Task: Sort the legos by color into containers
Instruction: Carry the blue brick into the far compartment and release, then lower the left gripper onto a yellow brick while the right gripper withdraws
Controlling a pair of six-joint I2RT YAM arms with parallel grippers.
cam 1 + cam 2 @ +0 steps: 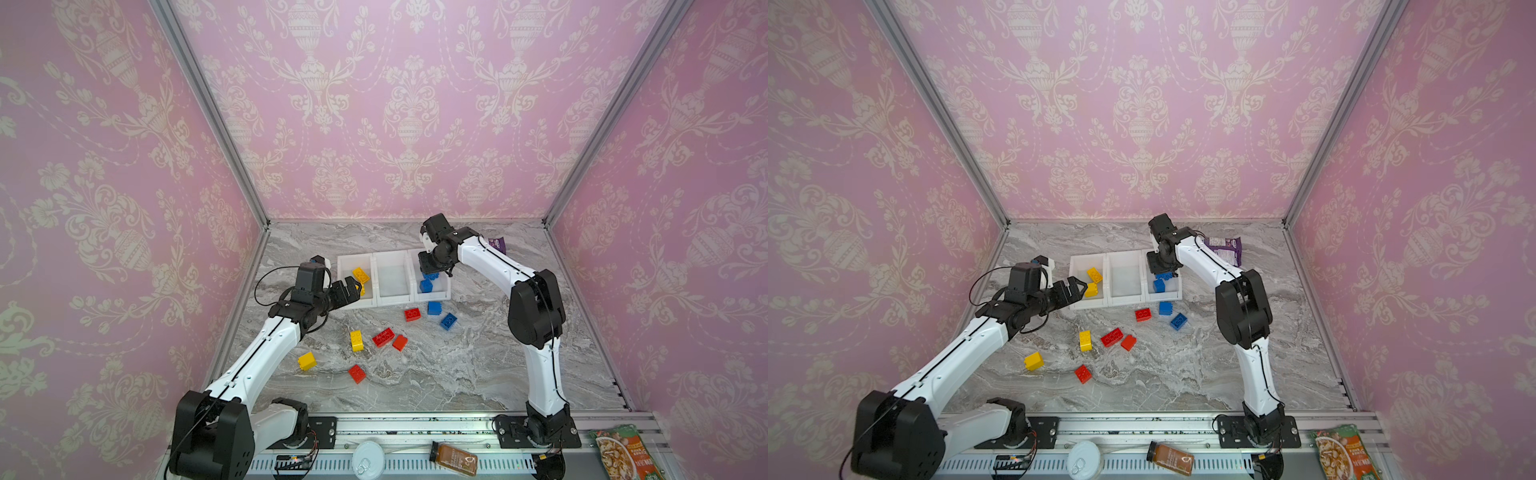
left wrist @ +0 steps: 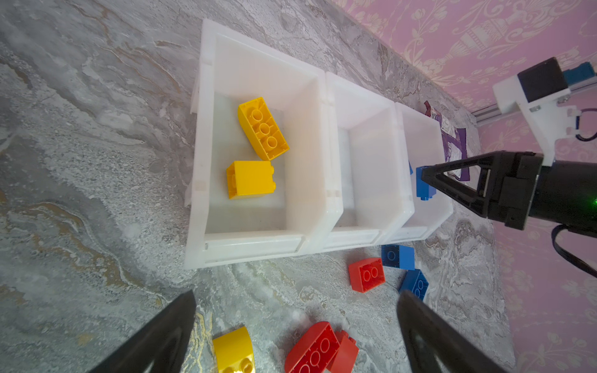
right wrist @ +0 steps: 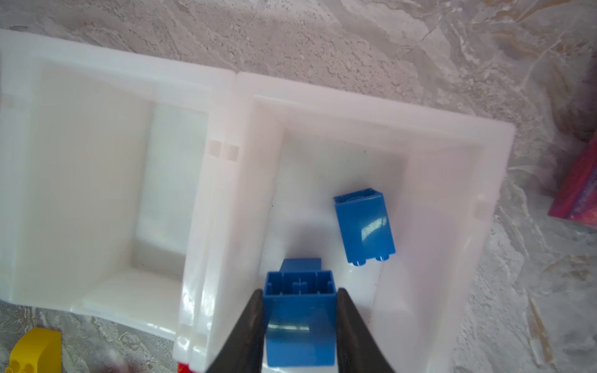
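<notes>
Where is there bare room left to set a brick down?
The middle white plastic bin is empty. The grey marble tabletop is bare between the loose red, yellow and blue plastic bricks and the front aluminium rail. Crowded: among those bricks, and the right-end bin under the right claw gripping a blue brick.

Bright, even light; soft shadows, wide-angle edge bending, blurry wrist-view corners.

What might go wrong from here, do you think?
The right gripper holds a blue brick close to the divider wall of the right bin; released there, it might clip the rim and tumble into the empty middle bin. The open left gripper hangs near the left bin and could nudge it.
</notes>
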